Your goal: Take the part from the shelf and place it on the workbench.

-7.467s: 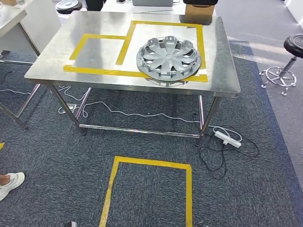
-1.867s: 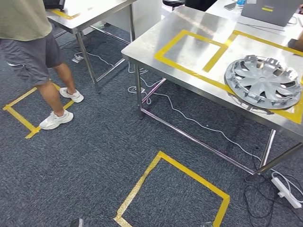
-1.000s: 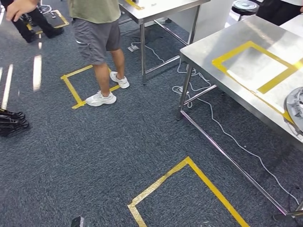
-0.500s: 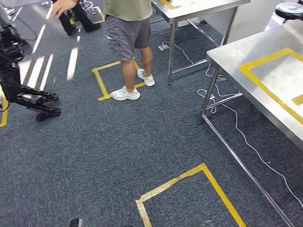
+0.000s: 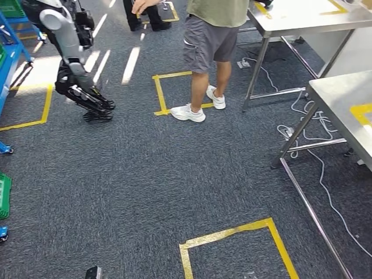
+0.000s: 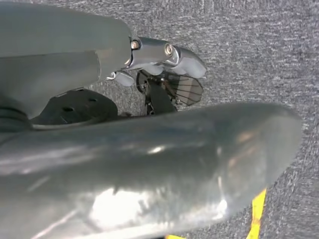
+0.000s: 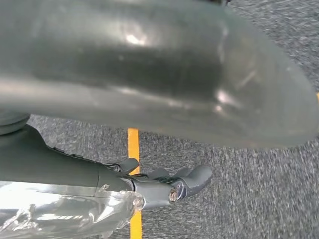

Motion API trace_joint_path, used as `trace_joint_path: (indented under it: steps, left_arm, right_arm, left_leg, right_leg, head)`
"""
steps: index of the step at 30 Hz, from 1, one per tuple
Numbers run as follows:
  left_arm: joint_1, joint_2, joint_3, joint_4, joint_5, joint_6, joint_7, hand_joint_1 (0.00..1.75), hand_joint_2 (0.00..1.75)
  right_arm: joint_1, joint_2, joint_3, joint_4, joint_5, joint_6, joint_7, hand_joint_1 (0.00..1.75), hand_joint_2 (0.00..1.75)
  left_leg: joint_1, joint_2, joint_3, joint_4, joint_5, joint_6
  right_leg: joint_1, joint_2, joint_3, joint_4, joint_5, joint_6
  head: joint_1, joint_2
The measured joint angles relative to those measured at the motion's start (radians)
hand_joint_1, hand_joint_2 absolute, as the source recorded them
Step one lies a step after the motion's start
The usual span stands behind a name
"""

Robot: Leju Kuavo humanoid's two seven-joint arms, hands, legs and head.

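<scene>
Turning toward the shelf, we see no part yet; a blue rack edge (image 5: 9, 58) shows at far left. Left hand (image 6: 165, 62) and right hand (image 7: 165, 186) hang over carpet, holding nothing, fingers loosely apart. Best to keep wide of the person (image 5: 210, 52) and the other robot (image 5: 72, 52) while walking.

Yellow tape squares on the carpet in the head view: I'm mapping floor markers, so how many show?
At least 4, some cut off: one nearest, at the bottom; one by the person's white shoes; one at the left beside another robot; one at the top by the feet of the person in black trousers. More may lie hidden.
</scene>
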Motion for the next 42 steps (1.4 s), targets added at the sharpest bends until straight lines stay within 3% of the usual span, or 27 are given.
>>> trace_joint_path:
  steps: [1, 2, 3, 5, 7, 9, 11, 13, 15, 16, 17, 18, 20, 22, 24, 26, 27, 29, 30, 31, 32, 33, 35, 37, 39, 40, 42]
  left_arm:
    - [0.001, 0.0, 0.0, 0.0, 0.0, 0.0, 0.0, 0.0, 0.0]
    - [0.002, 0.0, 0.0, 0.0, 0.0, 0.001, 0.0, 0.0, 0.0]
    - [0.003, 0.0, 0.0, 0.0, 0.0, 0.001, 0.0, 0.0, 0.0]
    - [0.002, 0.0, 0.0, 0.0, 0.0, 0.002, 0.0, 0.0, 0.0]
    - [0.002, 0.001, 0.0, 0.0, 0.0, 0.002, 0.0, 0.0, 0.0]
    - [0.006, 0.001, 0.0, 0.0, 0.0, 0.002, 0.001, 0.0, 0.0]
    - [0.008, 0.0, 0.0, 0.0, 0.0, 0.002, 0.001, 0.0, 0.0]
    - [0.006, 0.0, 0.0, 0.0, 0.0, 0.002, 0.002, 0.0, 0.0]
    - [0.006, 0.0, 0.0, 0.0, 0.0, 0.002, 0.003, 0.0, 0.0]
    - [0.007, 0.0, 0.0, 0.0, 0.0, 0.002, 0.003, 0.0, 0.0]
    - [0.008, 0.0, 0.0, 0.0, 0.0, 0.002, 0.004, 0.0, 0.0]
    - [0.009, 0.0, 0.0, 0.0, 0.0, 0.003, 0.004, 0.0, 0.0]
    - [0.008, 0.0, 0.0, 0.0, -0.001, 0.003, 0.004, 0.0, 0.0]
    - [0.005, 0.0, 0.0, 0.0, -0.002, 0.003, 0.004, 0.0, 0.0]
    - [0.007, 0.0, 0.0, 0.0, -0.003, 0.003, 0.005, 0.0, 0.0]
    - [0.009, 0.0, 0.0, 0.0, -0.003, 0.003, 0.006, 0.0, 0.0]
    - [0.008, 0.0, 0.0, 0.0, -0.003, 0.003, 0.006, 0.0, 0.0]
    - [0.006, 0.0, 0.0, 0.0, -0.004, 0.004, 0.006, 0.0, 0.0]
    - [0.006, 0.0, 0.0, 0.0, -0.006, 0.005, 0.006, 0.0, 0.0]
    - [0.007, 0.0, 0.0, 0.0, -0.007, 0.007, 0.006, 0.0, 0.0]
    - [0.008, 0.0, 0.0, 0.0, -0.009, 0.012, 0.005, 0.0, 0.0]
    - [0.008, -0.001, 0.0, 0.0, -0.009, 0.018, 0.002, 0.0, 0.0]
    - [0.007, -0.003, 0.0, 0.0, -0.006, 0.029, -0.005, 0.0, 0.0]
    - [0.005, -0.006, 0.0, 0.0, -0.001, 0.034, -0.01, 0.0, 0.0]
    - [0.007, -0.009, 0.0, 0.0, 0.003, 0.034, -0.013, 0.0, 0.0]
    - [0.009, -0.011, 0.0, 0.0, 0.004, 0.034, -0.015, 0.0, 0.0]
    - [0.009, -0.014, 0.0, 0.0, 0.007, 0.032, -0.017, 0.0, 0.0]
  right_arm:
    - [0.001, 0.0, 0.0, 0.0, 0.0, 0.0, 0.0, 0.0, 0.0]
    - [0.002, 0.0, -0.001, 0.0, 0.001, 0.0, 0.001, 0.0, 0.0]
    - [0.001, 0.0, -0.001, 0.0, 0.001, 0.001, 0.001, 0.0, 0.0]
    - [0.001, 0.001, -0.002, 0.0, 0.004, 0.002, 0.002, 0.0, 0.0]
    - [-0.001, 0.002, -0.002, 0.001, 0.006, 0.002, 0.004, 0.0, 0.0]
    - [-0.001, 0.003, -0.002, 0.001, 0.008, 0.002, 0.007, 0.0, 0.0]
    - [-0.001, 0.004, -0.003, 0.001, 0.01, 0.002, 0.009, 0.0, 0.0]
    - [0.001, 0.004, -0.004, 0.001, 0.012, 0.002, 0.009, 0.0, 0.0]
    - [0.003, 0.004, -0.006, 0.001, 0.014, 0.002, 0.011, 0.0, 0.0]
    - [0.003, 0.004, -0.007, 0.001, 0.014, 0.002, 0.011, 0.0, 0.0]
    - [0.002, 0.004, -0.007, 0.001, 0.015, 0.002, 0.012, 0.0, 0.0]
    - [0.001, 0.004, -0.007, 0.001, 0.016, 0.002, 0.012, 0.0, 0.0]
    - [-0.001, 0.004, -0.007, 0.001, 0.017, 0.003, 0.012, 0.0, 0.0]
    - [-0.001, 0.004, -0.008, 0.001, 0.017, 0.003, 0.013, 0.0, 0.0]
    - [-0.002, 0.004, -0.008, 0.001, 0.018, 0.003, 0.013, 0.0, 0.0]
    - [-0.004, 0.004, -0.008, 0.001, 0.018, 0.003, 0.013, 0.0, 0.0]
    - [-0.004, 0.004, -0.008, 0.001, 0.019, 0.003, 0.013, 0.0, 0.0]
    - [-0.001, 0.004, -0.009, 0.001, 0.019, 0.003, 0.013, 0.0, 0.0]
    - [0.0, 0.004, -0.009, 0.001, 0.02, 0.003, 0.014, 0.0, 0.0]
    - [0.002, 0.004, -0.01, 0.001, 0.02, 0.003, 0.014, 0.0, 0.0]
    - [0.002, 0.004, -0.01, 0.001, 0.02, 0.004, 0.014, 0.0, 0.0]
    - [0.002, 0.003, -0.011, 0.001, 0.02, 0.004, 0.014, 0.0, 0.0]
    - [0.002, 0.002, -0.013, 0.001, 0.02, 0.006, 0.013, 0.0, 0.0]
    - [0.001, 0.0, -0.015, 0.001, 0.019, 0.008, 0.012, 0.0, 0.0]
    - [0.0, -0.002, -0.018, 0.001, 0.015, 0.008, 0.007, 0.0, 0.0]
    - [-0.001, -0.004, -0.019, 0.001, 0.013, 0.008, 0.005, 0.0, 0.0]
    - [0.0, -0.005, -0.019, 0.0, 0.012, 0.009, 0.001, 0.0, 0.0]
  left_leg:
    - [0.0, -0.015, 0.0, 0.0, 0.001, -0.001]
    - [0.001, -0.031, 0.001, 0.001, 0.002, -0.002]
    - [0.002, -0.045, 0.002, 0.001, 0.003, -0.004]
    - [0.001, -0.072, -0.001, 0.005, 0.005, -0.014]
    - [0.002, -0.093, -0.009, 0.005, 0.011, -0.028]
    - [0.008, -0.111, -0.015, -0.001, 0.018, -0.042]
    - [0.007, -0.078, -0.035, 0.033, -0.007, -0.051]
    - [0.003, -0.018, -0.09, 0.149, -0.073, -0.056]
    - [0.003, 0.005, -0.147, 0.274, -0.122, -0.059]
    - [0.003, 0.008, -0.153, 0.293, -0.121, -0.059]
    - [0.003, 0.011, -0.139, 0.271, -0.101, -0.058]
    - [0.003, 0.02, -0.105, 0.213, -0.07, -0.056]
    - [-0.002, 0.07, -0.025, 0.072, -0.019, -0.049]
    - [-0.008, 0.1, 0.009, 0.005, -0.008, -0.037]
    - [-0.008, 0.079, 0.007, -0.002, -0.008, -0.023]
    - [-0.004, 0.057, 0.009, -0.006, -0.003, -0.011]
    - [-0.001, 0.045, 0.01, -0.008, -0.001, -0.005]
    - [0.001, 0.02, 0.009, -0.008, 0.001, 0.001]
    - [0.0, 0.006, 0.008, -0.008, 0.001, 0.002]
    - [0.001, -0.008, 0.008, -0.008, 0.001, 0.002]
    - [0.001, -0.022, 0.009, -0.007, 0.002, 0.001]
    - [0.002, -0.037, 0.011, -0.007, 0.002, -0.001]
    - [0.003, -0.065, 0.011, -0.002, 0.002, -0.01]
    - [0.004, -0.087, 0.005, 0.0, 0.003, -0.022]
    - [0.007, -0.105, 0.0, -0.004, 0.01, -0.036]
    - [0.008, -0.097, -0.003, -0.003, 0.008, -0.041]
    - [0.006, -0.05, -0.029, 0.047, -0.028, -0.049]
  right_leg:
    - [-0.001, 0.002, -0.007, 0.006, 0.011, 0.0]
    - [-0.002, 0.005, 0.005, -0.029, 0.041, 0.0]
    - [-0.006, 0.016, 0.034, -0.096, 0.082, 0.0]
    - [-0.016, 0.071, 0.092, -0.227, 0.134, 0.001]
    - [-0.02, 0.104, 0.113, -0.275, 0.142, -0.006]
    - [-0.016, 0.082, 0.116, -0.279, 0.148, -0.02]
    - [-0.015, 0.055, 0.117, -0.285, 0.155, -0.035]
    - [-0.011, 0.023, 0.116, -0.289, 0.157, -0.044]
    - [-0.007, -0.01, 0.115, -0.289, 0.156, -0.046]
    - [-0.006, -0.025, 0.114, -0.289, 0.156, -0.047]
    - [-0.005, -0.039, 0.115, -0.289, 0.155, -0.047]
    - [-0.005, -0.051, 0.116, -0.289, 0.154, -0.046]
    - [-0.001, -0.071, 0.119, -0.287, 0.15, -0.04]
    - [0.005, -0.09, 0.124, -0.287, 0.145, -0.032]
    - [0.006, -0.108, 0.131, -0.291, 0.142, -0.022]
    - [0.003, -0.082, 0.126, -0.267, 0.119, -0.011]
    - [0.001, -0.054, 0.107, -0.222, 0.092, -0.007]
    - [-0.001, -0.008, 0.041, -0.08, 0.024, -0.003]
    - [-0.001, -0.001, 0.01, -0.018, 0.003, -0.003]
    - [-0.001, 0.002, -0.008, 0.01, 0.002, -0.003]
    - [-0.003, 0.003, -0.006, -0.004, 0.023, -0.003]
    - [-0.005, 0.009, 0.016, -0.058, 0.06, -0.003]
    - [-0.014, 0.051, 0.08, -0.204, 0.129, -0.001]
    - [-0.018, 0.083, 0.112, -0.277, 0.15, -0.006]
    - [-0.014, 0.071, 0.114, -0.281, 0.152, -0.021]
    - [-0.012, 0.061, 0.116, -0.283, 0.155, -0.028]
    - [-0.012, 0.037, 0.116, -0.288, 0.161, -0.042]
  head:
    - [0.0, 0.0]
    - [0.0, 0.0]
    - [0.0, 0.0]
    - [0.0, 0.0]
    - [0.001, 0.0]
    - [0.001, 0.0]
    - [-0.005, 0.0]
    - [-0.013, 0.0]
    - [-0.016, 0.0]
    - [-0.016, 0.0]
    - [-0.016, 0.0]
    - [-0.017, 0.0]
    - [-0.019, 0.0]
    - [-0.018, 0.0]
    - [-0.015, 0.0]
    - [-0.012, 0.0]
    - [-0.009, 0.0]
    - [-0.004, 0.0]
    - [-0.003, 0.0]
    - [-0.003, 0.0]
    - [-0.003, 0.0]
    - [-0.003, 0.0]
    - [-0.003, 0.0]
    - [-0.003, 0.0]
    - [-0.003, 0.0]
    - [-0.004, 0.0]
    - [-0.01, 0.0]
